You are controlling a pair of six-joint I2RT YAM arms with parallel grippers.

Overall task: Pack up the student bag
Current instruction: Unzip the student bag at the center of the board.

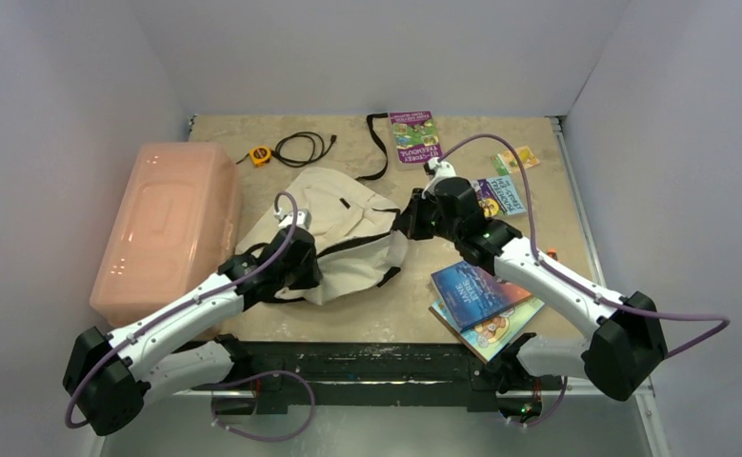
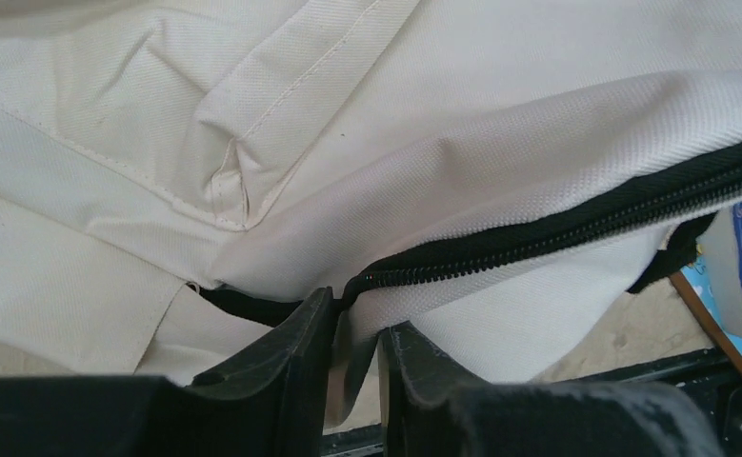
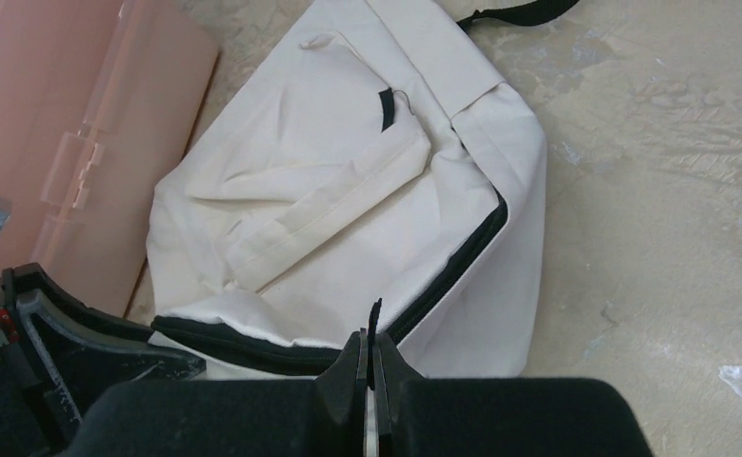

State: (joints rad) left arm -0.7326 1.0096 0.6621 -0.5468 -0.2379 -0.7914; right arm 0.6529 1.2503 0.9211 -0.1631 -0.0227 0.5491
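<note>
The student bag [image 1: 343,224], cream canvas with a black zipper, lies on its side in the middle of the table, its opening toward the arms. My left gripper [image 1: 295,262] is at the bag's near left edge. In the left wrist view its fingers [image 2: 357,319] stand slightly apart, a fold of the bag's cloth [image 2: 352,362] hanging loosely between them just below the zipper [image 2: 538,233]. My right gripper [image 1: 410,224] is at the bag's right side. In the right wrist view it [image 3: 369,347] is shut on a thin black zipper pull [image 3: 374,319] by the bag [image 3: 348,190].
A large pink bin [image 1: 167,228] stands left of the bag. Two picture books [image 1: 481,290] lie stacked near the front right. A purple book [image 1: 414,136], another book [image 1: 502,195], a black strap [image 1: 378,148], a black cable [image 1: 305,148] and an orange tape measure [image 1: 261,155] lie at the back.
</note>
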